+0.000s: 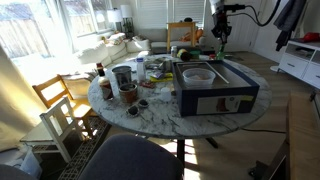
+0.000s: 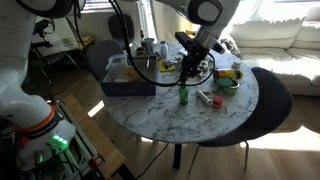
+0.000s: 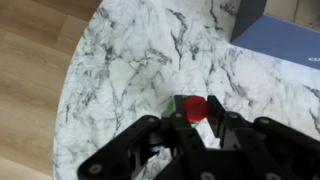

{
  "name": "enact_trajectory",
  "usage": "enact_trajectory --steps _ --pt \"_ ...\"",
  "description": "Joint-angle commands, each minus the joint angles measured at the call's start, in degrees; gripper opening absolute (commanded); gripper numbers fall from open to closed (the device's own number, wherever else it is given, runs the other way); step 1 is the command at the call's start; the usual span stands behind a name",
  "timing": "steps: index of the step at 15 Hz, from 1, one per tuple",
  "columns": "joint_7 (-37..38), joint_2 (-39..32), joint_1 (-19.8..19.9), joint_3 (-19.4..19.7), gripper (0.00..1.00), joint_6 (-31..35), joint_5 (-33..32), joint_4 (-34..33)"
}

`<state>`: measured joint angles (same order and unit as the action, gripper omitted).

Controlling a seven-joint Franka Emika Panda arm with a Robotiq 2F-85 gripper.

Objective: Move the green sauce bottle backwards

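Now your gripper (image 3: 197,122) is low over the bottle (image 2: 183,96). In the wrist view you see its red cap from above, between the two fingers. The jaws are pinching it. The bottle stands up straight on the table (image 3: 120,60), near the edge. A little past it is the box (image 3: 285,40). I think you are at the letting-go step. Next, open the fingers to let the bottle go. Then take the empty gripper away slowly, leave the bottle standing, and stay off the box.
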<state>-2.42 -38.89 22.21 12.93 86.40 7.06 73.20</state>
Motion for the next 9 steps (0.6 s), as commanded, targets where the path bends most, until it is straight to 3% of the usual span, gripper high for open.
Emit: enact_trajectory --steps 1,5,6,7,9 --pt "3.0 -5.1 2.1 -0.8 0.07 -3.7 1.8 -7.5" --pt "3.8 -7.2 2.8 -1.1 0.07 -5.2 1.8 -11.0" --pt "3.1 -7.2 2.9 -1.3 0.52 -6.0 1.7 -11.4" --pt "2.9 -7.1 2.8 -1.3 0.53 -5.9 1.5 -11.5" --pt "1.0 -5.1 2.1 -0.7 0.66 -4.7 1.3 -9.6"
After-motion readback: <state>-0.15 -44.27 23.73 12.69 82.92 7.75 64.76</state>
